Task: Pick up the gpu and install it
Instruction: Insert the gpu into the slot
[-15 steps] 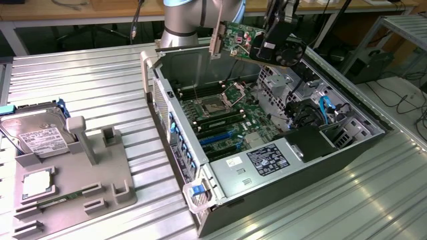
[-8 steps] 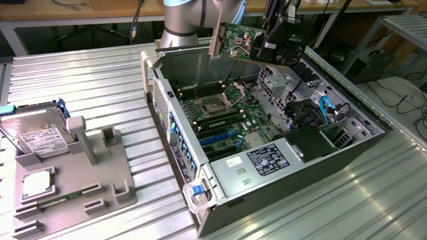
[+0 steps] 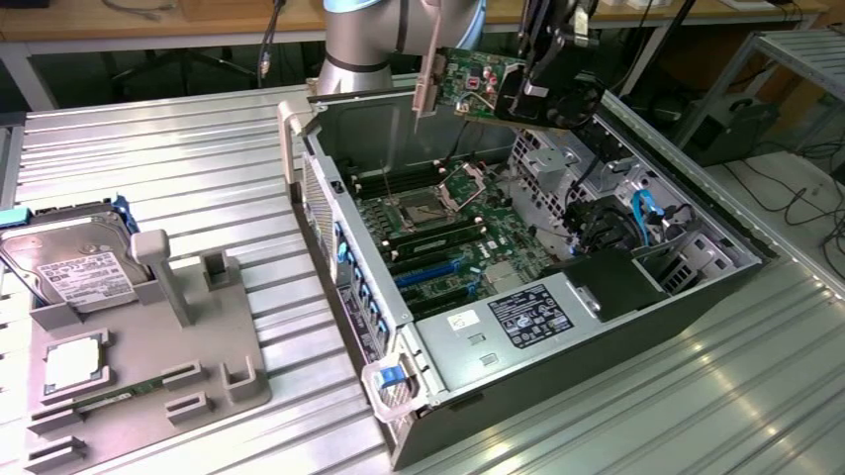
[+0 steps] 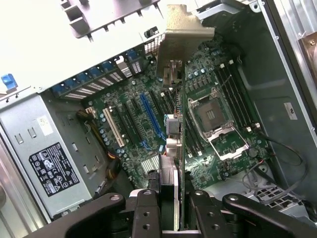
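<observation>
End effector [image 3: 517, 87] holds the gpu [image 3: 468, 79] upright above the open case [image 3: 312, 193]

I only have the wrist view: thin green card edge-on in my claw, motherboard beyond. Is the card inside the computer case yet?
Observer: No. The thin green circuit-board card hangs in the black claw in the air over the open grey metal computer case.
Operator: Where is its bracket?
Observer: The silver metal bracket is at the card's end on the exterior view's left.
Operator: What lies beside the case?
Observer: A flat grey plastic tray, on the exterior view's left, holding a boxy silver hard drive.
</observation>
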`<action>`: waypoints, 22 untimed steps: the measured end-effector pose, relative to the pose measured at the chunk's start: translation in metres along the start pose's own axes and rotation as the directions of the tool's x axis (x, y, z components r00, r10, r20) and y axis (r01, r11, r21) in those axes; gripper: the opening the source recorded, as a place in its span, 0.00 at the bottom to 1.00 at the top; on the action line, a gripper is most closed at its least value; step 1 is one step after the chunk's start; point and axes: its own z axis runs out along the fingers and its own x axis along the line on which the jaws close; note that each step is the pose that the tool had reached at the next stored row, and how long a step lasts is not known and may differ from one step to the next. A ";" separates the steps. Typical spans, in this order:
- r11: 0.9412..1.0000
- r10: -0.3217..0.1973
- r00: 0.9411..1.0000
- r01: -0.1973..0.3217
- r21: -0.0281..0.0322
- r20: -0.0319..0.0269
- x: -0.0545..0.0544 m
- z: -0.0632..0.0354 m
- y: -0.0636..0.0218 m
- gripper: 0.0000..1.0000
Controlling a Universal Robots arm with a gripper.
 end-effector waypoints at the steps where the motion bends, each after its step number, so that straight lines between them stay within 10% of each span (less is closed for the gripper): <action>1: 1.000 -0.007 1.000 0.007 0.000 0.000 0.000 0.0000 0.0000 0.28; 22: 0.989 -0.147 0.989 0.147 -0.003 -0.001 0.001 0.0000 -0.0003 0.28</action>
